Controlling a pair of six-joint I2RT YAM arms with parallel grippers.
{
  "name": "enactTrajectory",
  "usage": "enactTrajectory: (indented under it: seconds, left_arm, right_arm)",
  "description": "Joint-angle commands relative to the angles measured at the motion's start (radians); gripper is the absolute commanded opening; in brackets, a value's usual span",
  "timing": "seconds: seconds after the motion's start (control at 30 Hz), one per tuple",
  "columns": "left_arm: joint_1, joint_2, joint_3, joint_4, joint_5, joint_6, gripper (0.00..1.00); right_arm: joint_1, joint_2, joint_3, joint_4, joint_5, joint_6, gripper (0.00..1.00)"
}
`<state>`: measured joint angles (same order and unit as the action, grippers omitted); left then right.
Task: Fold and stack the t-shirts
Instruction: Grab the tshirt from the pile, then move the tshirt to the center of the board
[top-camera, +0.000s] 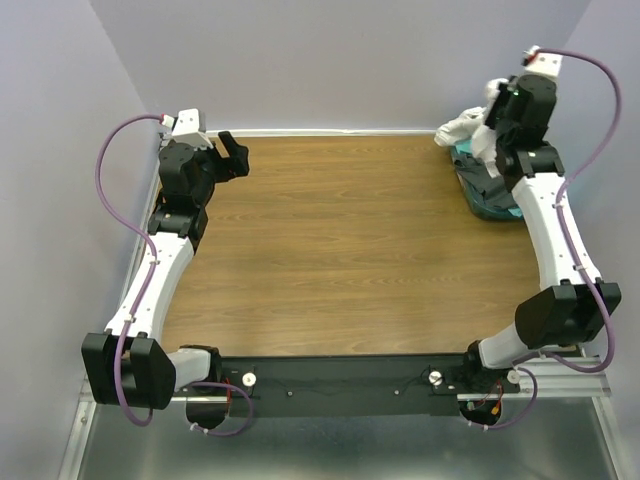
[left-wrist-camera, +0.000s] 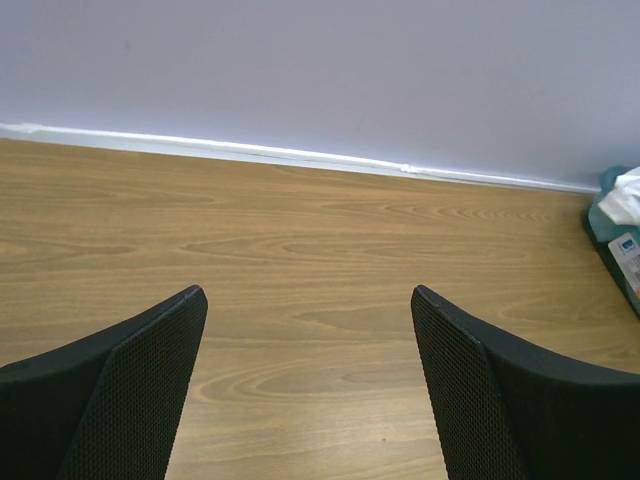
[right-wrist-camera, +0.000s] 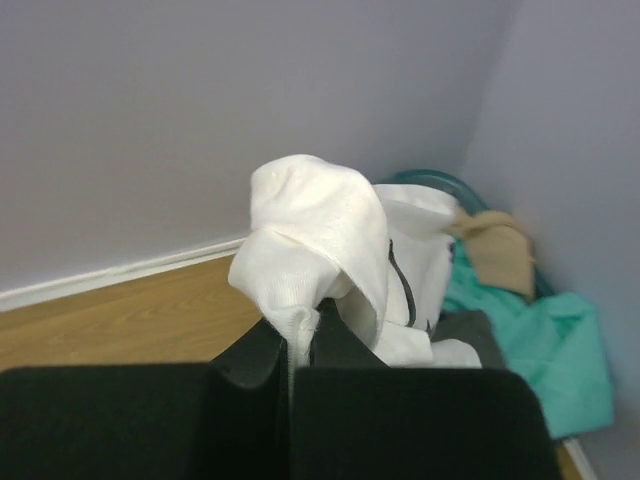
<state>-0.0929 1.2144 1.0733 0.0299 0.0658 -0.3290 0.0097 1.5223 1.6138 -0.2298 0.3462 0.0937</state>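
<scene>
The right pincer grips a fold of the white shirt; the left pincer stands wide above the worktop.

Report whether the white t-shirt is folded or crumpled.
Crumpled: the white t-shirt is a bunched lump pinched in the shut right gripper, with no flat folds.

The white-and-black left arm reaches along the table's left side, its black two-finger left gripper spread wide. The matching right arm stretches into the far right corner, its right gripper pinched tight on a white fabric t-shirt.
</scene>
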Motion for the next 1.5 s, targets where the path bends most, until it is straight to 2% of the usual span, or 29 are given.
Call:
enactTrajectory:
  seconds: [0.0, 0.13, 0.3, 0.47, 0.57, 0.7, 0.73, 0.8, 0.87, 0.9, 1.0, 1.1, 1.27, 1.47]
  left_arm:
    - [0.004, -0.003, 0.040, 0.034, 0.063, -0.013, 0.90]
    - [0.004, -0.010, 0.051, 0.034, 0.077, -0.015, 0.90]
    - [0.004, -0.027, 0.069, 0.019, 0.058, -0.019, 0.90]
    - [0.004, -0.046, 0.096, -0.021, 0.017, -0.012, 0.90]
    - [0.004, -0.056, 0.093, -0.028, -0.007, -0.010, 0.90]
    - [0.004, -0.058, 0.076, -0.056, -0.009, -0.002, 0.90]
    - [0.004, -0.056, 0.071, -0.062, -0.009, -0.001, 0.90]
    - [0.004, -0.053, 0.053, -0.080, -0.009, 0.004, 0.90]
    - [0.004, -0.041, 0.036, -0.111, -0.012, 0.008, 0.90]
    - [0.004, -0.018, 0.033, -0.123, -0.014, 0.008, 0.90]
    - [0.004, 0.054, 0.040, -0.194, 0.014, 0.022, 0.89]
    - [0.004, 0.120, 0.050, -0.248, 0.076, 0.036, 0.88]
    - [-0.017, 0.264, 0.056, -0.271, 0.190, 0.044, 0.85]
    - [-0.028, 0.393, 0.077, -0.395, 0.014, -0.010, 0.80]
  right_arm:
    - [0.165, -0.017, 0.106, 0.000, -0.137, -0.083, 0.00]
    - [0.271, 0.018, 0.193, -0.011, -0.278, -0.026, 0.01]
    - [0.378, 0.107, 0.389, -0.037, -0.473, 0.041, 0.00]
    - [0.397, 0.130, 0.518, -0.037, -0.533, 0.130, 0.00]
    - [0.397, 0.108, 0.497, -0.036, -0.521, 0.153, 0.01]
    - [0.395, 0.029, 0.289, -0.036, -0.351, 0.161, 0.04]
    - [0.395, 0.013, 0.241, -0.037, -0.229, 0.167, 0.08]
    - [0.395, -0.023, 0.089, -0.037, -0.132, 0.181, 0.12]
    - [0.392, -0.034, -0.053, -0.039, -0.023, 0.205, 0.33]
    - [0.391, -0.031, -0.101, -0.040, 0.023, 0.216, 0.50]
    - [0.392, -0.017, -0.233, -0.052, 0.050, 0.261, 0.81]
    - [0.392, -0.014, -0.319, -0.062, 0.017, 0.299, 0.87]
    - [0.392, -0.013, -0.403, -0.062, -0.042, 0.334, 0.88]
    - [0.392, 0.004, -0.468, -0.060, -0.105, 0.409, 0.88]
